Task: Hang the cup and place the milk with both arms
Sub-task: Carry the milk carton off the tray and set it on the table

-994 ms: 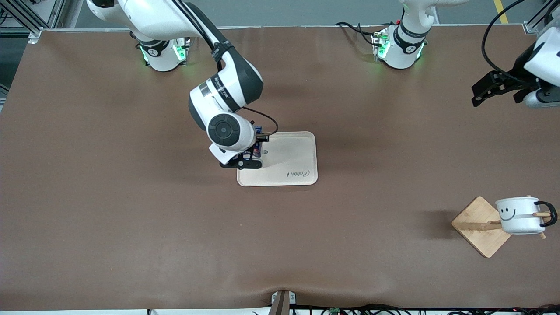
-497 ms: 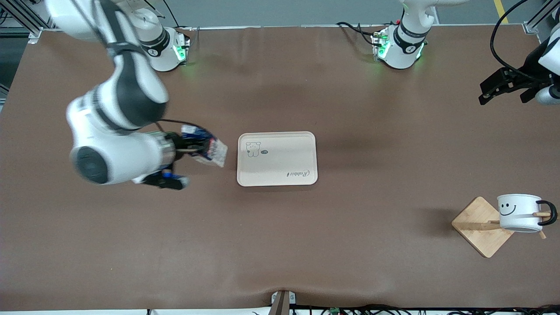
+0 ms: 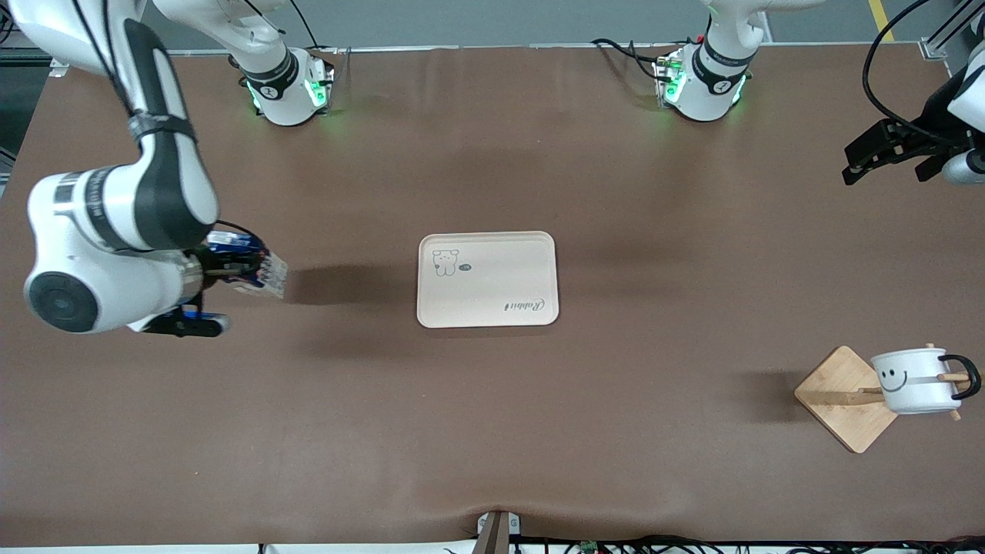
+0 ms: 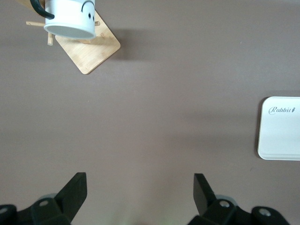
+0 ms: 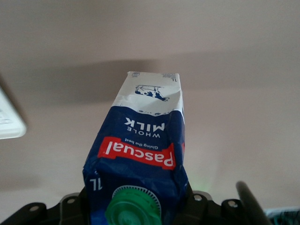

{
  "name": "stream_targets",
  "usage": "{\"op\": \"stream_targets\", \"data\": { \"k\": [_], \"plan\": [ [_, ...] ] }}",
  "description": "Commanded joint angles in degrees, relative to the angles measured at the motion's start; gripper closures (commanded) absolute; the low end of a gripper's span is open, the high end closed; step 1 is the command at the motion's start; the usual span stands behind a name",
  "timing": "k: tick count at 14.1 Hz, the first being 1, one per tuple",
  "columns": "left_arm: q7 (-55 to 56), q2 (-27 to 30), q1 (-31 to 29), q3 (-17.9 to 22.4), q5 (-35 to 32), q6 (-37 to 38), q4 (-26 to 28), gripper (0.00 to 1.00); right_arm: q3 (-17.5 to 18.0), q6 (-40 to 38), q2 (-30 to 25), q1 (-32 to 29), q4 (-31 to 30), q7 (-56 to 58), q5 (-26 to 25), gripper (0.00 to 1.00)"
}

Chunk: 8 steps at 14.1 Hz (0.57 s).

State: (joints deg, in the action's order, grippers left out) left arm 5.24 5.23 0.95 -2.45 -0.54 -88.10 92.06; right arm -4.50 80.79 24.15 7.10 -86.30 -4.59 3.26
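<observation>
The milk is a dark-blue carton with a green cap and red-and-white print. My right gripper is shut on it near the cap, holding it tilted in the air over bare table toward the right arm's end. The cup, white with a smiley face and a black handle, hangs by its handle on a peg of the wooden rack toward the left arm's end. The left wrist view also shows the cup. My left gripper hangs open and empty over the table's edge at that end.
A cream tray with a small bear print lies at the middle of the table with nothing on it; its corner shows in the left wrist view. Brown tabletop surrounds it. Both arm bases stand along the table's edge farthest from the front camera.
My right arm has swung away from the tray toward its own end of the table, carrying the milk with it. The left gripper drew back slightly; the cup stays on its peg.
</observation>
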Motion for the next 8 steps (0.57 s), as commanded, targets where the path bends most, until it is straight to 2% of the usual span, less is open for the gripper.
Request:
{"op": "stream_targets", "data": {
  "k": [1, 3, 8],
  "plan": [
    [-0.85, 1.45, -0.07, 0.25, 0.89, -0.49, 0.84, 0.0, 1.08, 6.3, -5.17, -7.16, -11.06, 9.57, -1.24, 1.0],
    [-0.85, 1.28, 0.11, 0.16, 0.89, -0.58, 0.84, 0.0, 0.99, 9.72, -5.08, -11.12, -13.35, 14.68, -1.59, 1.0],
    [0.47, 0.84, 0.46, -0.45, 0.98, -2.24, 1.02, 0.0, 0.99, 14.3, -4.91, -12.81, -19.41, 15.67, -1.77, 1.0]
  ]
}}
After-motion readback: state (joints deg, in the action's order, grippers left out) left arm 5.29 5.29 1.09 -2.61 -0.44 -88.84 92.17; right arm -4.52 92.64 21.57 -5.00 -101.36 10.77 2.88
